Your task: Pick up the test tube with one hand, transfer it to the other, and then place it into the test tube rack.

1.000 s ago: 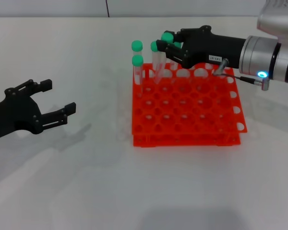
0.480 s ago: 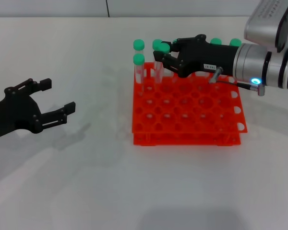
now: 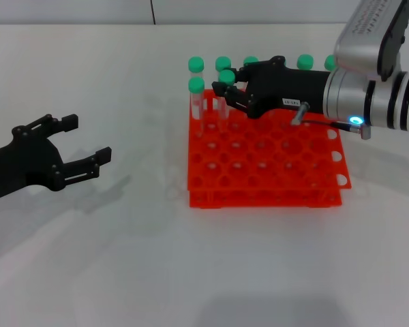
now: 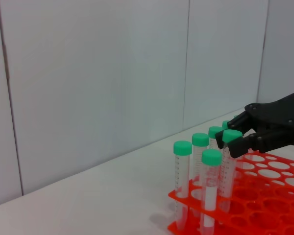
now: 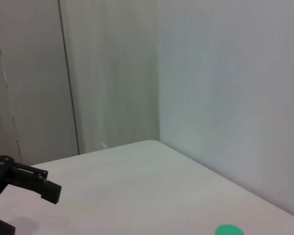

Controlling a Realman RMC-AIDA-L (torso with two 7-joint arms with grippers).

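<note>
I have the right tool [image 3: 229,87] reaching in over the far rows of the orange-red test tube rack [image 3: 273,178], and its fingers sit on either side of the green cap of the test tube [image 3: 224,88] that stands upright in the far left part of the rack. From the left wrist view the black fingers look closed onto that cap, narrow, though I judge this rather than see contact cleanly. The tube's long axis is vertical, so I reckon the coming move is to open the fingers and leave the tube standing in the rack, with no sideways pull while it is in the hole. Neighbouring green-capped tubes [image 3: 195,99] stand just beside it on the left edge and along the back row, close enough that a tilted release could knock them. My left tool [image 3: 75,151] hangs above the worktop [image 3: 136,259] well apart from the rack, off to the left, with its fingers spread wide and holding nothing; it points toward the rack. The right arm is plainly the nearer one, so it does the placing, and the left tool stays open and empty.
</note>
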